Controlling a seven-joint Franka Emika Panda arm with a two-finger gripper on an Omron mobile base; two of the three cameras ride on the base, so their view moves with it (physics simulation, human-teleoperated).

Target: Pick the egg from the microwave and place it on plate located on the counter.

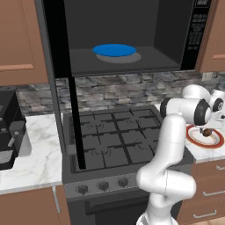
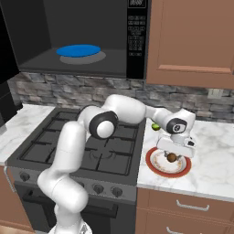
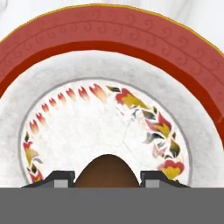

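Note:
The small brown egg (image 3: 106, 171) sits between my two dark fingertips, with my gripper (image 3: 106, 179) shut on it just above the red-rimmed plate (image 3: 109, 35). From the right base view the egg (image 2: 172, 157) hangs over the middle of the plate (image 2: 152, 168) on the white marble counter (image 2: 215, 164), under my gripper (image 2: 172, 155). In the left base view the egg (image 1: 205, 132) and plate (image 1: 214, 143) lie at the far right, partly behind my arm. The black microwave (image 1: 123, 39) stands open above the stove.
A blue round plate (image 1: 114, 50) lies inside the microwave cavity. The tall microwave door (image 1: 66, 83) hangs open over the gas stove (image 1: 112, 136). A small green ball (image 2: 156, 126) rests on the counter behind my hand. A dark appliance (image 1: 11, 132) stands at left.

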